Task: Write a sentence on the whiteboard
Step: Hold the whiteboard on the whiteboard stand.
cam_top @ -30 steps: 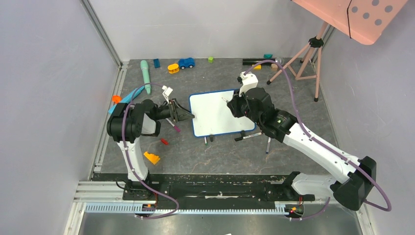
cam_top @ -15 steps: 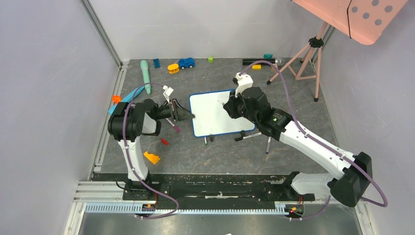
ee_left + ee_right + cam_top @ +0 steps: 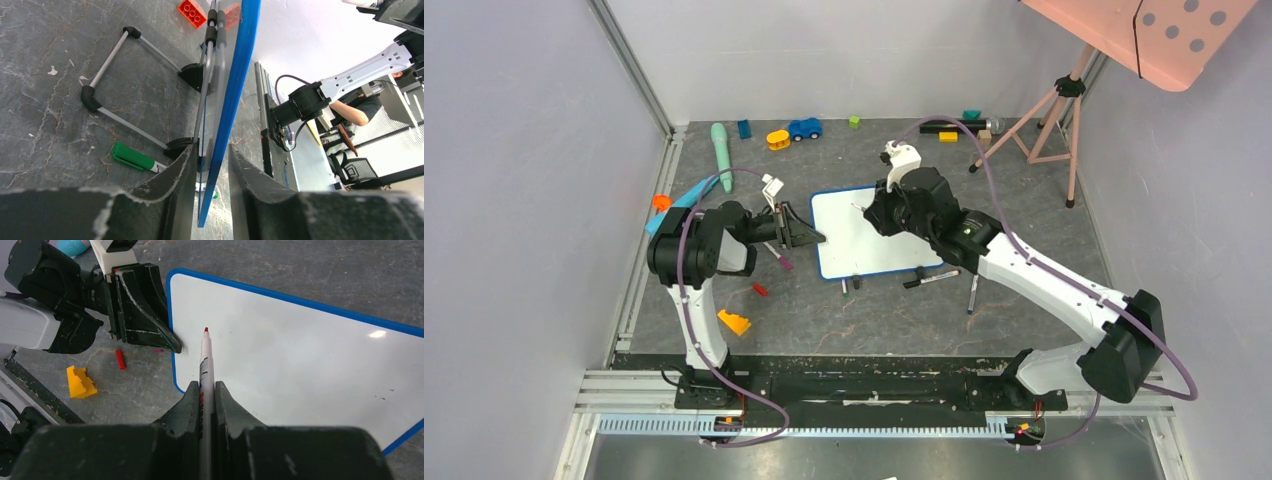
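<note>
Your left gripper (image 3: 212, 152) is closing on the whiteboard (image 3: 864, 250). Its two fingers (image 3: 170, 200) stand narrowly apart, one on each face of the blue frame, not yet pinching the board's 9 o'clock edge.

Your right gripper (image 3: 205, 387) is closed almost fully on one red marker (image 3: 205, 352). The barrel is squeezed between both fingers. The red tip points out over the board's white face, toward 10 o'clock from the board's middle and just beside the left gripper. These views do not let you tell whether the tip touches the surface.

The whiteboard sits at the middle of the table (image 3: 824, 320). There is one board only, propped on one grey wire stand (image 3: 132, 126) with black corners, which you see in the left wrist view.

Count the rest:
- Two arms and two grippers, with one marker held.
- One green marker (image 3: 132, 156) and two dark pens (image 3: 929, 278) at the board's 6 o'clock side.
- One small red piece (image 3: 120, 358) and one yellow block (image 3: 80, 382) toward 8 o'clock, lying apart from the board and from each other.
</note>
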